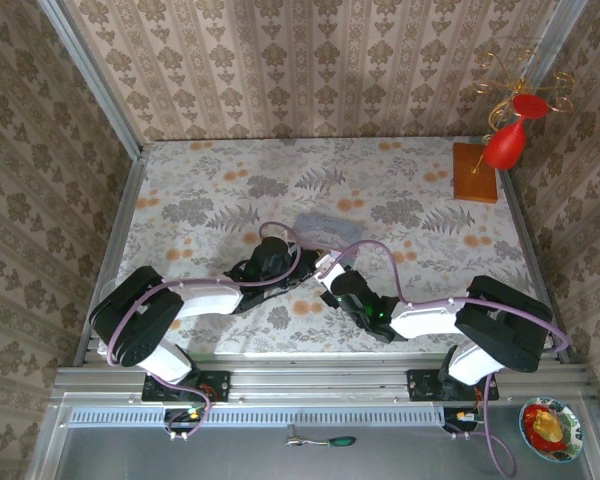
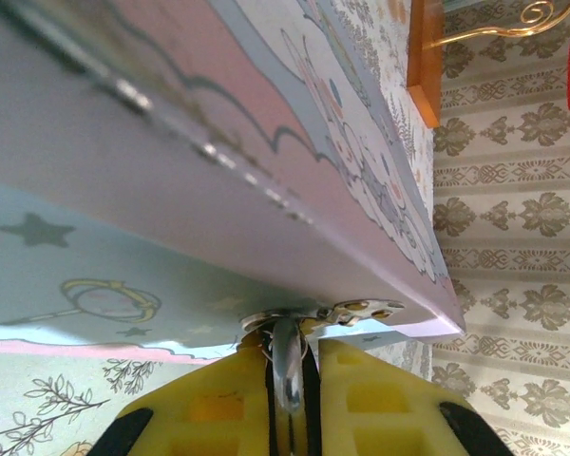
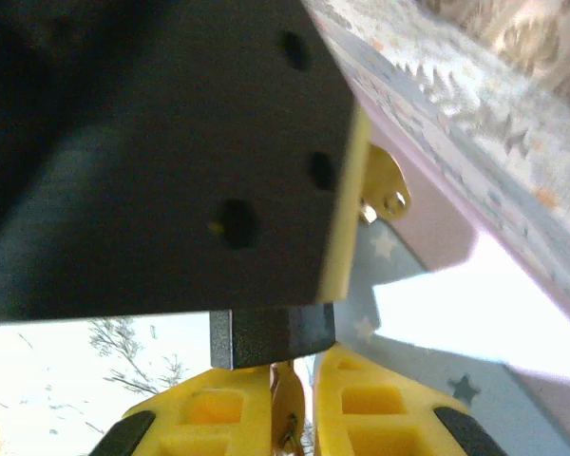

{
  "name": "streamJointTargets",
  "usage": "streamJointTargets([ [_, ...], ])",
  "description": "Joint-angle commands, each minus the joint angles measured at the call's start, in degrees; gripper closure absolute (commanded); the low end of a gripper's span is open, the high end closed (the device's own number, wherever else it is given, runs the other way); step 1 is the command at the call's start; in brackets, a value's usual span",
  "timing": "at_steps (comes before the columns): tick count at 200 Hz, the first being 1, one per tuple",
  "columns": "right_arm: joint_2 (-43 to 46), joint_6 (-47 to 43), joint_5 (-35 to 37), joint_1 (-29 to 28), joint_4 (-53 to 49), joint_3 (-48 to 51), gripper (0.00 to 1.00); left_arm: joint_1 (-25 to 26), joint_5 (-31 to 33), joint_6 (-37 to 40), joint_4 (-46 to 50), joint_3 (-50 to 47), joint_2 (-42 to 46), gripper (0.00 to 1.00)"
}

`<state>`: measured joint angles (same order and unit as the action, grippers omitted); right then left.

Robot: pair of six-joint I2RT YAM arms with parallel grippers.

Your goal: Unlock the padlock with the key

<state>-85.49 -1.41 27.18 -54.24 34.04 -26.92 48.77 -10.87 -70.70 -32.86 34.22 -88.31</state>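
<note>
The pale blue tin lies mid-table, where both arms meet. My left gripper is shut on the padlock; in the left wrist view its pale metal loop stands pinched between the yellow fingers, right under the tin's side and its metal hasp. In the right wrist view the padlock's dark blocky body sits just above my right gripper, which is shut on the brass key. The key's tip is at the underside of the body. The black left gripper housing hides the rest.
A wooden block carrying a red ornament on gold wire stands at the back right. Patterned walls and metal rails enclose the floral table. A small bowl and a screwdriver lie off the table's near edge.
</note>
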Motion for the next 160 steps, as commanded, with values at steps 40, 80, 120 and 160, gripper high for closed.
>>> streamJointTargets([
  [40,-0.20,36.86,-34.12,11.46,8.63,2.57,0.99,-0.08,-1.79,2.48,-1.90,-0.55,1.08,1.00],
  [80,4.30,34.39,-30.18,10.97,2.31,3.32,0.99,-0.25,-0.94,4.00,0.40,-0.43,1.38,1.00],
  [120,8.99,30.93,-28.37,10.73,-7.62,1.80,0.83,-0.67,1.06,11.66,9.03,1.94,2.82,1.00],
  [160,12.60,32.13,-27.30,10.84,-15.32,2.28,0.53,-0.97,3.93,18.56,18.43,4.57,4.57,1.00],
])
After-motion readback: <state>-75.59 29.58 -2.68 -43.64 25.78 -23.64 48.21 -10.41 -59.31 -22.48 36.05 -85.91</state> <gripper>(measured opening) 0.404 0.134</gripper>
